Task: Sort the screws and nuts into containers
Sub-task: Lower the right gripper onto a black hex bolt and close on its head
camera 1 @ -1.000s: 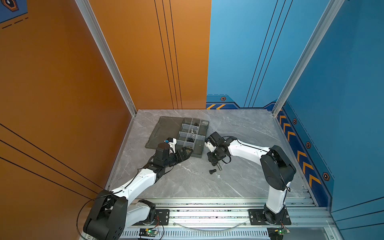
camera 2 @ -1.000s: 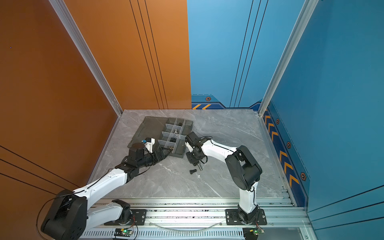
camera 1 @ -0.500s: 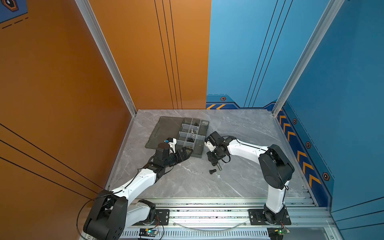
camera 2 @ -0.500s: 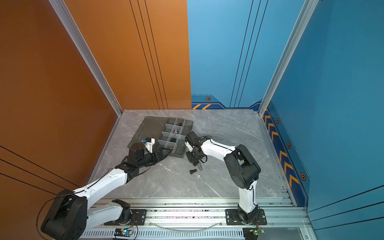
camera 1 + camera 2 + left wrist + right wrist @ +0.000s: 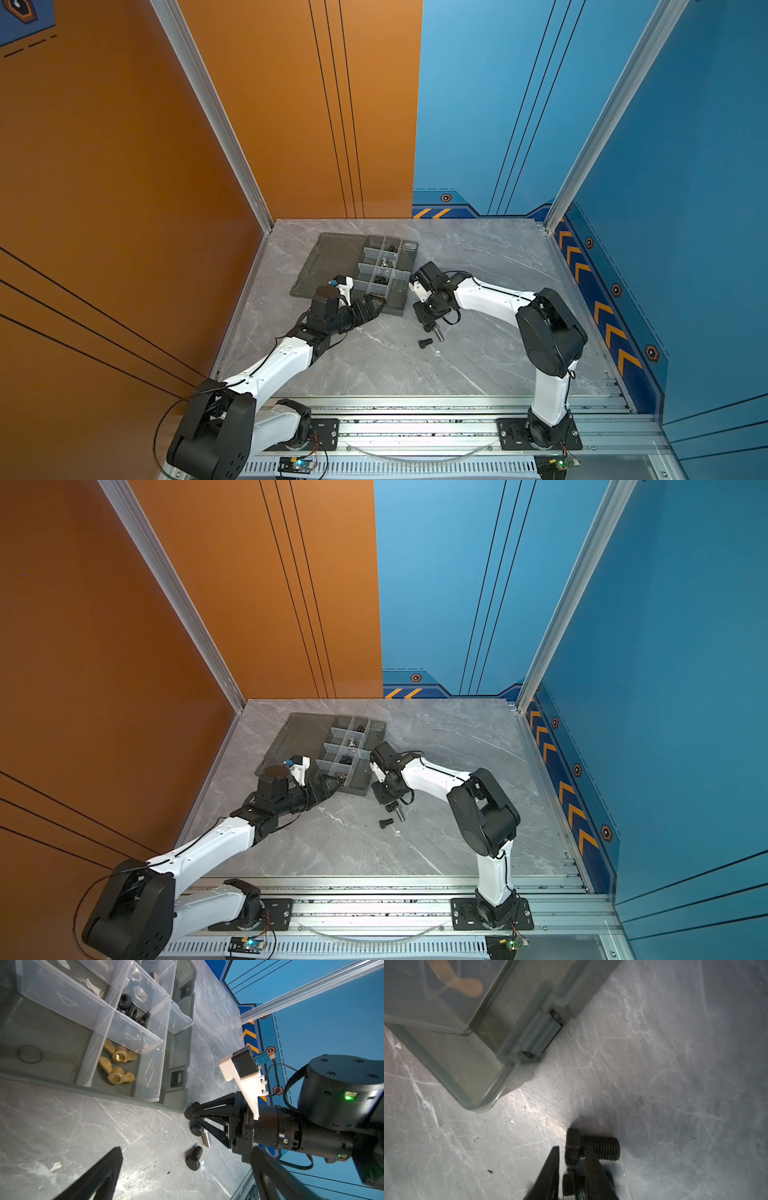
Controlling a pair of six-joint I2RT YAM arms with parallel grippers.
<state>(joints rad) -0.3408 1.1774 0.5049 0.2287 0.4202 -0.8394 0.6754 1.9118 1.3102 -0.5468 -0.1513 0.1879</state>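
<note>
Three screws lie on the grey table near the tray's front corner: a loose black screw, a silver screw, and a black screw. My right gripper points down with its fingers close on either side of that black screw's head; a thin gap still shows. My left gripper hovers wide open and empty by the tray's near corner. The containers are cells of the grey tray; they hold brass wing nuts, black nuts and silver nuts.
The tray's flat lid lies open on the tray's left. The tray corner with its latch stands just beside my right gripper. Orange and blue walls close in the table; a metal rail runs along the front.
My right gripper's jaws have narrowed around the black screw's head. Neither arm has visibly moved, and the left gripper stays wide open.
</note>
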